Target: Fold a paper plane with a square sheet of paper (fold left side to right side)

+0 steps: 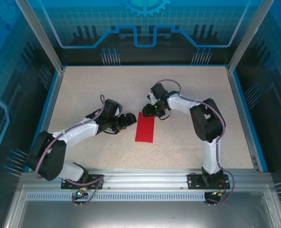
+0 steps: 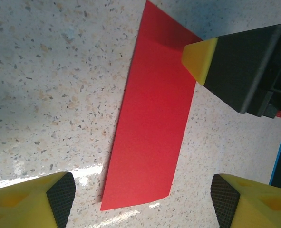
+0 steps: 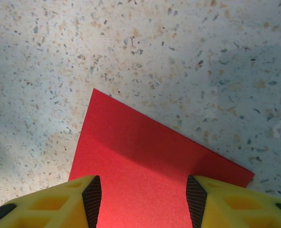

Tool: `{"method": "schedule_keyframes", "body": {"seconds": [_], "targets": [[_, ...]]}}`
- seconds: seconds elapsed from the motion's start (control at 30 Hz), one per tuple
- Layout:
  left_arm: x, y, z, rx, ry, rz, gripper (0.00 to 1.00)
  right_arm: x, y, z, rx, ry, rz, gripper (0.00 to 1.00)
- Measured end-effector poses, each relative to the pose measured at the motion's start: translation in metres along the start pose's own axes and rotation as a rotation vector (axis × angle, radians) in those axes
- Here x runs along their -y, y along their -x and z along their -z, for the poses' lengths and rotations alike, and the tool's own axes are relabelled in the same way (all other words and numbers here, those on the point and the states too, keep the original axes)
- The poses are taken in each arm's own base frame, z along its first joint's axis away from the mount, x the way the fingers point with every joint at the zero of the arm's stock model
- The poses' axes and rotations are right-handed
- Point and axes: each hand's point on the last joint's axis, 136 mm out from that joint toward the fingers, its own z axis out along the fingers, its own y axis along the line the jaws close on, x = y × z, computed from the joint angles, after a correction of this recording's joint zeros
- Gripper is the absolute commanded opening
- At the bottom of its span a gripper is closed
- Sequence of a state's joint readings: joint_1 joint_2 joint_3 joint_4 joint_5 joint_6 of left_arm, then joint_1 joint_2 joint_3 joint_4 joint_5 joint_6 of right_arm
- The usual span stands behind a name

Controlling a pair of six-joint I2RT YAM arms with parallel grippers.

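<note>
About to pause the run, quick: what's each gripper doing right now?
Left gripper: open, holding nothing, beside the red paper.
Right gripper: closing, holding nothing, over the paper's far end.

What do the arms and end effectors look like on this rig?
White shells, black joints, purple cables on left arm and right arm. Yellow fingers, black ribbed pads on left end effector and right end effector. Right wrist has green light.

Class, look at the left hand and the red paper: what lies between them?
Only bare speckled table. The top view shows a narrow empty strip separating the left hand from the paper.
</note>
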State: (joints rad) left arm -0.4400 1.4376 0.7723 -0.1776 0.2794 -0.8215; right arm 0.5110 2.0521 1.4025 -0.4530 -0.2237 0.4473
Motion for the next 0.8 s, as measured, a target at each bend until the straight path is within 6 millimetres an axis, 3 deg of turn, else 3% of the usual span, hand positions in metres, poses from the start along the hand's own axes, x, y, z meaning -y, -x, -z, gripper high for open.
{"method": "schedule_keyframes", "body": {"seconds": [0.43,0.8], "targets": [[0.002,0.001,-0.031,-0.075,0.032,0.007,0.71,0.005,-0.007,-0.005,-0.016,0.009,0.034,0.37],[0.009,-0.003,-0.056,-0.132,0.067,-0.007,0.69,0.004,-0.008,-0.005,-0.019,0.061,0.068,0.35]]}}
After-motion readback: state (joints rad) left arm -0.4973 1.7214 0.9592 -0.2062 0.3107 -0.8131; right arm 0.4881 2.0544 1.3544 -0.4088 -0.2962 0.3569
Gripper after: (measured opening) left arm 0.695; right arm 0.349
